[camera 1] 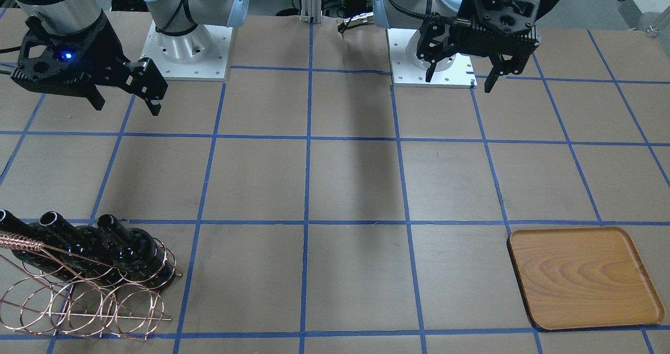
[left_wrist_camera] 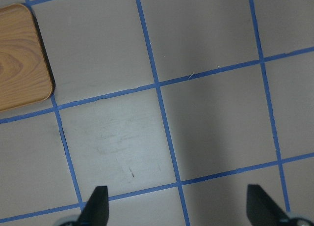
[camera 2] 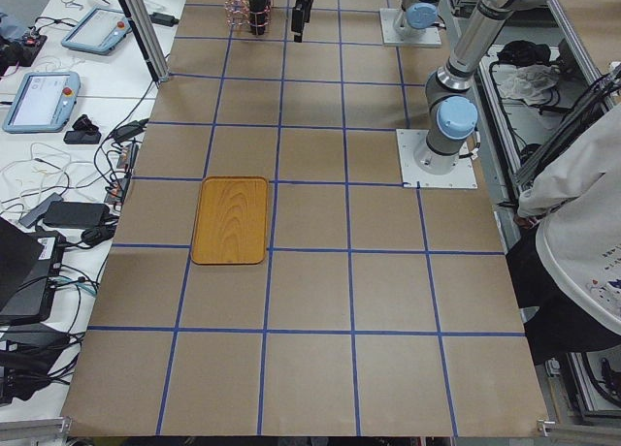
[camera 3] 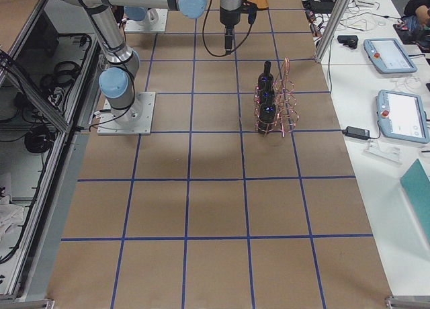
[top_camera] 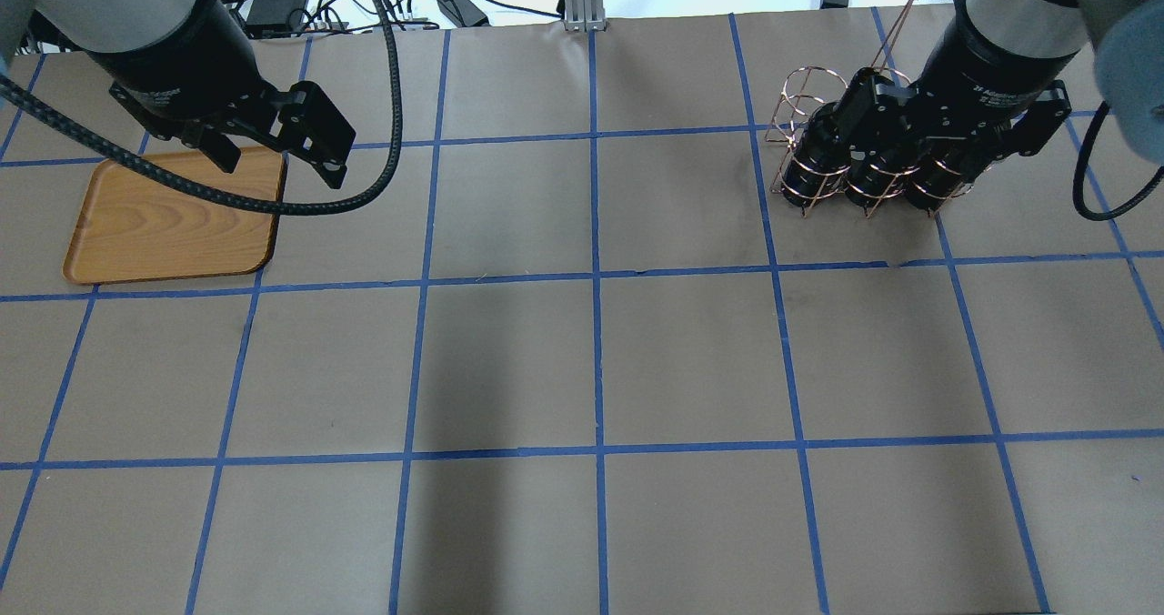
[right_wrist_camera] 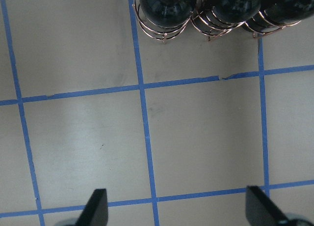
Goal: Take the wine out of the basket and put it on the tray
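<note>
Three black wine bottles stand side by side in the copper wire basket, necks pointing up; they also show in the overhead view and the right wrist view. The wooden tray lies bare on the table's other side, and in the overhead view. My right gripper is open and empty, high above the table on the robot's side of the basket. My left gripper is open and empty, high up beside the tray's corner.
The brown table top is marked with a blue tape grid. The two arm bases stand on white plates at the robot's edge. Monitors, cables and teach pendants lie on a side bench beyond the table's far edge.
</note>
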